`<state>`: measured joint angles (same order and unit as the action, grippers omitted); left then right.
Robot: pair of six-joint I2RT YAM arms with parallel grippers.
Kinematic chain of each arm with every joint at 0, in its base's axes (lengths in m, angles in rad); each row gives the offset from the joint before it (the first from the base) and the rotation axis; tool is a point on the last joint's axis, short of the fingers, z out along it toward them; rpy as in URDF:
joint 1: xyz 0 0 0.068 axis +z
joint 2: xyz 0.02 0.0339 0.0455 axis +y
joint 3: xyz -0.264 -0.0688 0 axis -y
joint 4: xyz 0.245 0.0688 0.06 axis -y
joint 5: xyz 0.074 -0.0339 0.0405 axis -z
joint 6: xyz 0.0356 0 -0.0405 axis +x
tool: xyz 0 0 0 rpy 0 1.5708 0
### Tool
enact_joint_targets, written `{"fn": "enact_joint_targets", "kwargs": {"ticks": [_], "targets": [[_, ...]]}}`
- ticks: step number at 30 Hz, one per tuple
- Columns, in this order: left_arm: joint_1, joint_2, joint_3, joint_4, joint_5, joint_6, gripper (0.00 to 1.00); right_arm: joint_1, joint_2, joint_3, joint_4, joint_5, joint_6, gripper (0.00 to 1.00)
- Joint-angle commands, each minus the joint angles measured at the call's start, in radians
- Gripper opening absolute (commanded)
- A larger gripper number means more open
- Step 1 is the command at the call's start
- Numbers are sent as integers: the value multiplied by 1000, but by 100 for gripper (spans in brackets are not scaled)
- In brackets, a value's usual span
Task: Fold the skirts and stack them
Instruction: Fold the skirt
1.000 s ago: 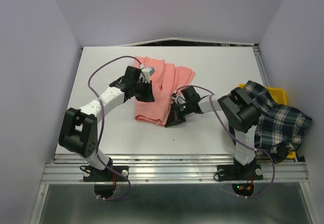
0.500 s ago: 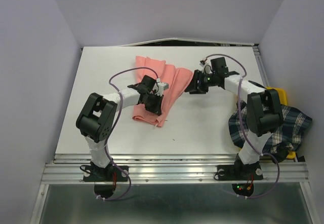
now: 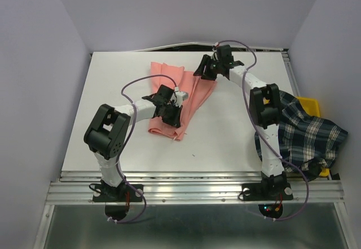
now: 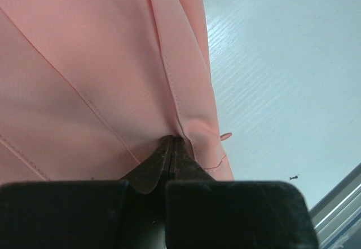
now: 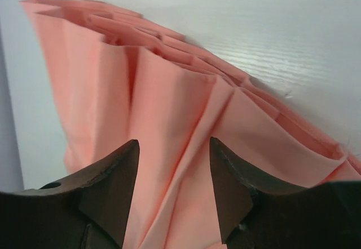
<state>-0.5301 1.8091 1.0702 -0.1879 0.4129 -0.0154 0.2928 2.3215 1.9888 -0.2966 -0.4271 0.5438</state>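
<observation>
The plaid skirt [image 3: 307,139] is heaped over the yellow bin [image 3: 311,103] at the right edge of the table [image 3: 123,155]. The left claw [image 4: 172,143] is pinched tight on a fold of the pink skirt [image 3: 167,126] near its front hem. Further back, the right claw [image 5: 174,143] hangs partly open just above the pleats at that skirt's far right corner.

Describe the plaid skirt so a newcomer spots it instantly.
Go to the white table's right edge, where a yellow bin sits. The plaid skirt is heaped over that bin. It is dark with white lines, unlike the plain pink skirt mid-table.
</observation>
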Motion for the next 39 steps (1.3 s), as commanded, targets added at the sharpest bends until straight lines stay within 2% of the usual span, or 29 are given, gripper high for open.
{"fn": "enact_joint_targets", "kwargs": {"ticks": [1,11,17,26,29,33,35,36,39], "targets": [[-2,39,-61,-4,-125,29,5,29,56,87,-49,96,24,59],[-2,48,-70,1,-121,22,5,58,105,96,36,71,42,57],[-2,56,-65,2,-117,22,5,68,36,41,69,100,39,57],[-2,68,-59,-1,-120,22,5,86,140,140,25,128,4,57],[-1,68,-62,-2,-121,22,5,86,159,143,33,108,4,51],[1,84,-59,-8,-120,22,5,86,138,143,56,77,-7,31],[2,90,-56,-10,-120,22,5,86,125,154,57,85,-16,26],[2,91,-55,-12,-118,22,5,86,122,159,54,88,-28,16],[4,96,-53,-10,-120,22,5,86,98,151,54,82,-31,1]]}}
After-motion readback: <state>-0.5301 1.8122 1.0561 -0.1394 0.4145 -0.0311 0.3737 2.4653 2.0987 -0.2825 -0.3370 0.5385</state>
